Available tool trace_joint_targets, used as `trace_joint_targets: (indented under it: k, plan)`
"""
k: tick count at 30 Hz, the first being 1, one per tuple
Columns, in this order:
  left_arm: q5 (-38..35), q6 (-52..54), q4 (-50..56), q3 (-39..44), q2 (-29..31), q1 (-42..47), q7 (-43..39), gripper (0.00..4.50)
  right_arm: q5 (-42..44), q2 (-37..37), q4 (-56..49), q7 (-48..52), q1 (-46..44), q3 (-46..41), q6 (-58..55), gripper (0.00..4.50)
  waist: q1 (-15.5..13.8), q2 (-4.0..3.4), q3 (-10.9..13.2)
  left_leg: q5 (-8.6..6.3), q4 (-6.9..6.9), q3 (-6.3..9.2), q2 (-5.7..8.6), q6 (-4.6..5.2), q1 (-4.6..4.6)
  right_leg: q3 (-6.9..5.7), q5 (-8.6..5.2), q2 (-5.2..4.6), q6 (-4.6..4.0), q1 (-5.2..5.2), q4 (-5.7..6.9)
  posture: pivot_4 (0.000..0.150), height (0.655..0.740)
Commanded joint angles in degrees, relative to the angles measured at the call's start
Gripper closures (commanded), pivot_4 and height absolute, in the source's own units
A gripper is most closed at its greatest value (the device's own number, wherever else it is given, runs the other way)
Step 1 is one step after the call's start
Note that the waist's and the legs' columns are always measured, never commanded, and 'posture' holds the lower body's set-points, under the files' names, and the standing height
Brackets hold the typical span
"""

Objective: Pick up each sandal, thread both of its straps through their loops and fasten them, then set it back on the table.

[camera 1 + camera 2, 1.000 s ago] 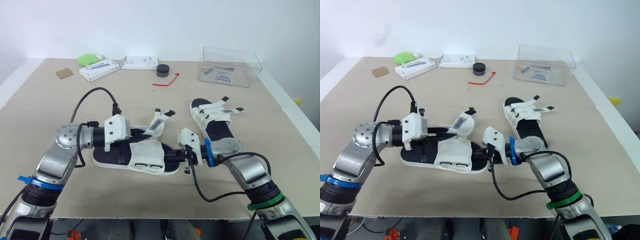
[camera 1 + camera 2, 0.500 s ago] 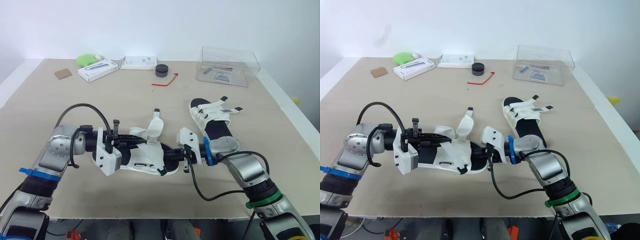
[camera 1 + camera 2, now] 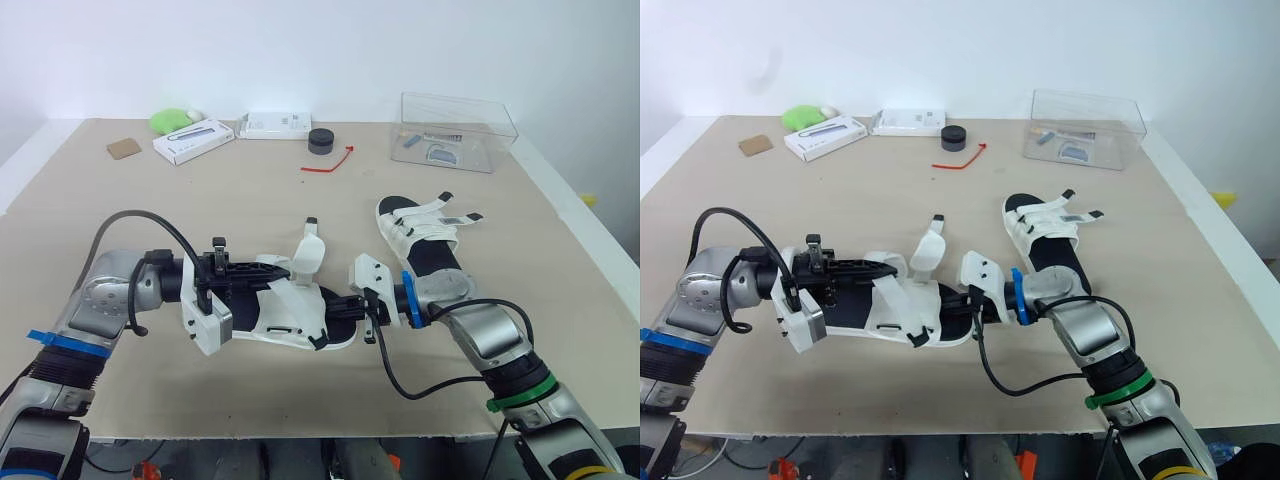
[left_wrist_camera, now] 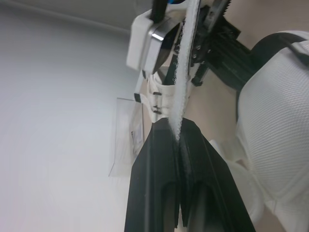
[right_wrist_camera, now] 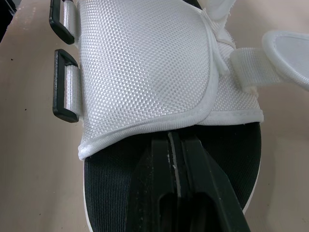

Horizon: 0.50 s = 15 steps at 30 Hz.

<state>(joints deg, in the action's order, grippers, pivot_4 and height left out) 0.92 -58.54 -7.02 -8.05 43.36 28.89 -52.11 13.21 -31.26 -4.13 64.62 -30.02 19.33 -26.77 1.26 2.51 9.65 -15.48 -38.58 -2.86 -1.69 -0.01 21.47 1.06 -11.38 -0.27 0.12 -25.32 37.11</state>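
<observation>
A white sandal [image 3: 290, 312] with a black footbed lies near the table's front, toe toward my right arm. My left gripper [image 3: 284, 268] is shut on one of its white straps [image 4: 182, 72], which stands up from the upper [image 3: 308, 254]. My right gripper [image 5: 173, 141] is shut and rests on top of the footbed at the toe end [image 3: 340, 307]. Two black loops [image 5: 64, 92] sit empty on the side of the mesh upper. The second sandal [image 3: 425, 240] lies flat behind my right arm, with its straps loose and spread to the side.
At the back stand a clear plastic box [image 3: 458, 120], two white boxes [image 3: 195, 138], a black round lid [image 3: 320, 140], a red cord [image 3: 330, 163], a green object [image 3: 172, 120] and a brown square [image 3: 123, 147]. The table's front edge [image 3: 300, 436] is close.
My left wrist has rolled over, so its camera block now hangs below the arm. The strap it holds has swung over from the back toward the front. My right gripper has stayed on the sole.
</observation>
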Motion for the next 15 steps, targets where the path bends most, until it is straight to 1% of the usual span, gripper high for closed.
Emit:
trace_joint_targets:
  k: [1, 2, 3, 4, 5, 6, 8, 9, 12, 15]
  plan:
    - [-3.9, 2.5, 3.5, 0.5, 2.1, -1.7, 0.9, 3.3, -0.1, 0.3, 0.4, 0.5, -1.0, -0.1, 1.0, 4.5, 0.1, 0.0, 0.0, 0.0, 0.0, -0.01, 0.0, 0.0, -0.01, 0.01, 0.0, 0.01, 0.0, 0.0, 0.0, 0.15, 0.74]
    - [-4.3, 3.0, 4.3, 0.5, 2.6, -2.2, 0.8, 2.72, -0.1, 0.4, 0.6, 0.6, -1.1, -0.1, 1.1, 4.5, 0.1, 0.0, 0.0, 0.0, 0.01, -0.03, -0.02, 0.0, -0.02, 0.04, 0.0, -0.02, 0.0, -0.01, 0.0, 0.15, 0.74]
    - [-4.5, 3.3, 4.8, 0.5, 3.0, -2.6, 0.7, 2.42, -0.1, 0.4, 0.7, 0.6, -1.1, -0.1, 1.2, 4.5, 0.1, 0.0, 0.0, 0.0, 0.01, -0.03, -0.01, 0.0, -0.02, 0.03, 0.0, -0.01, 0.0, 0.0, 0.0, 0.15, 0.74]
    - [-5.7, 5.4, 6.2, 0.3, 3.8, -3.6, 0.2, 1.9, -0.2, 0.4, 0.9, 0.7, -1.2, -0.1, 1.4, 4.5, 0.1, 0.0, 0.0, 0.0, 0.01, -0.03, -0.03, 0.0, -0.02, 0.03, 0.0, -0.01, -0.01, -0.01, 0.0, 0.15, 0.74]
    - [-6.9, 7.5, 7.6, 0.1, 4.7, -4.6, -0.4, 1.48, -0.2, 0.4, 1.1, 0.8, -1.3, -0.1, 1.6, 4.5, 0.1, 0.0, 0.0, 0.0, 0.01, -0.03, -0.03, 0.0, -0.02, 0.03, 0.0, 0.0, -0.01, -0.01, 0.0, 0.15, 0.74]
    - [-8.8, 12.0, 9.2, 0.0, 5.7, -5.9, -1.2, 1.14, -0.3, 0.5, 1.3, 0.9, -1.3, 0.0, 1.8, 4.5, 0.1, 0.0, 0.0, 0.0, 0.01, -0.05, -0.03, 0.0, -0.04, 0.03, 0.0, 0.0, -0.01, -0.01, 0.0, 0.15, 0.74]
    - [-11.6, 17.3, 11.4, 0.0, 6.9, -7.5, -2.2, 0.32, -0.4, 0.6, 1.6, 1.0, -1.4, 0.2, 2.1, 4.5, 0.1, 0.0, 0.0, 0.0, 0.02, -0.06, -0.05, 0.0, -0.06, 0.04, 0.0, 0.01, -0.01, 0.0, 0.0, 0.15, 0.74]
    - [-13.1, 20.8, 12.7, 0.2, 8.0, -8.4, -3.0, 0.04, -0.5, 0.6, 1.7, 1.0, -1.5, 0.2, 2.1, 4.5, 0.1, 0.0, 0.0, 0.0, 0.02, -0.07, -0.06, 0.0, -0.07, 0.04, 0.0, 0.02, -0.01, 0.0, 0.02, 0.15, 0.74]
    - [-18.8, 32.9, 17.4, 2.1, 11.0, -11.7, -4.5, 0.04, -0.5, 0.6, 2.1, 1.1, -1.6, 0.3, 2.4, 4.5, 0.1, 0.0, 0.0, 0.0, 0.02, -0.06, -0.07, 0.0, -0.08, 0.03, -0.01, 0.13, -0.02, 0.0, 0.03, 0.15, 0.74]
    - [-20.6, 40.1, 19.9, 4.3, 13.8, -15.4, -5.7, 0.04, -0.5, 0.7, 2.4, 1.3, -1.7, 0.4, 2.7, 4.5, 0.2, 0.0, 0.0, 0.0, 0.02, -0.06, -0.08, 0.0, -0.09, 0.03, -0.02, 0.17, -0.03, -0.01, 0.04, 0.15, 0.74]
